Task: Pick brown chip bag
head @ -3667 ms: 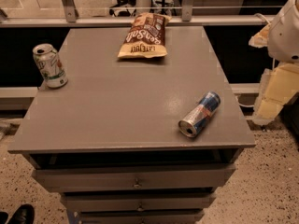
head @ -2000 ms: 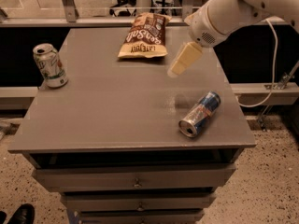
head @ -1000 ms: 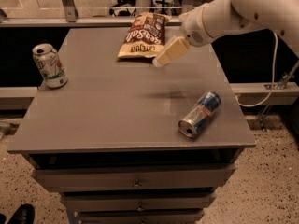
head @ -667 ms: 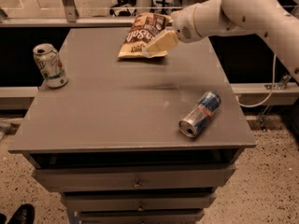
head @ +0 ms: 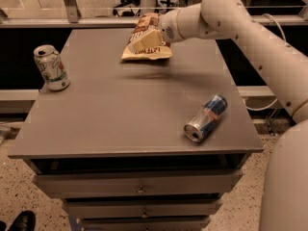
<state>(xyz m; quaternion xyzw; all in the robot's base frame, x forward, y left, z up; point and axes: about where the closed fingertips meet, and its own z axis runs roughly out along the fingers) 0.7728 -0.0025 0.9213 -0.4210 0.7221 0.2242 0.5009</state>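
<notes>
The brown chip bag (head: 144, 52) lies flat at the far edge of the grey table (head: 120, 109), its tan-yellow band toward me. My gripper (head: 142, 41) reaches in from the right on the white arm (head: 231, 18) and hangs just in front of the bag, covering part of its lettering. I cannot tell whether it touches the bag.
A green-white can (head: 51, 67) stands upright near the table's left edge. A blue-silver can (head: 206, 118) lies on its side near the front right corner. Drawers sit below the tabletop. A rail runs behind the table.
The arm has swung in from the right side and across to the far edge, moving left until the gripper is just in front of the chip bag. The bag and cans have not moved.
</notes>
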